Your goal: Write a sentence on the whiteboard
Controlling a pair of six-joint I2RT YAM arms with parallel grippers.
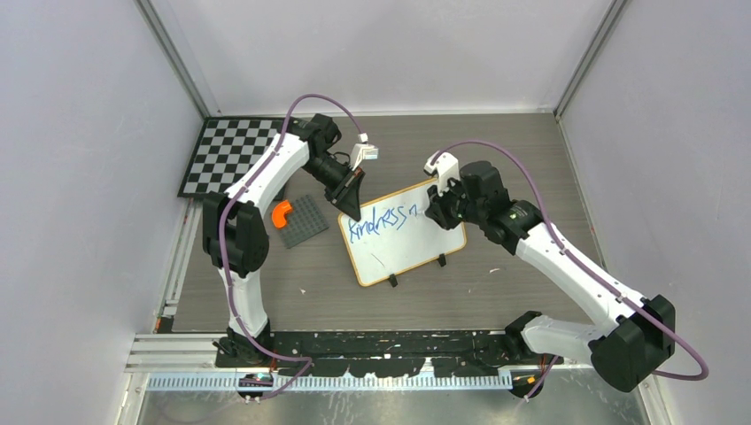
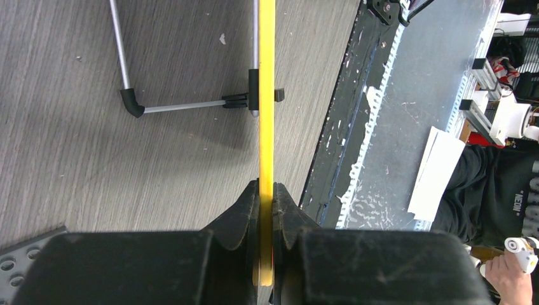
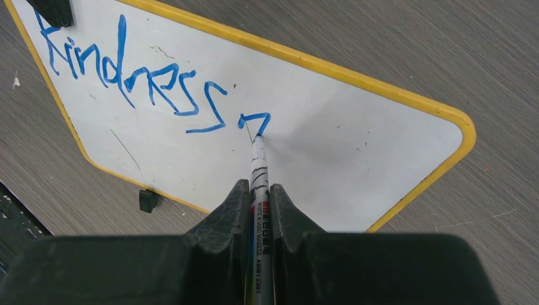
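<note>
Whiteboard [image 1: 409, 246] mid-table, tilted; sentence [image 3: 136, 82] reads "kindness" + partial letter. We see L gripper [image 2: 266, 190] clamped on frame edge, R gripper [image 3: 259, 190] pinching marker [image 3: 259, 155], tip touching writing surface.

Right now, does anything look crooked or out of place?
The whiteboard sits askew on the table, one edge pinched by the left claw. A faint stray stroke marks it below the blue writing. Nothing looks spilled or broken.
</note>
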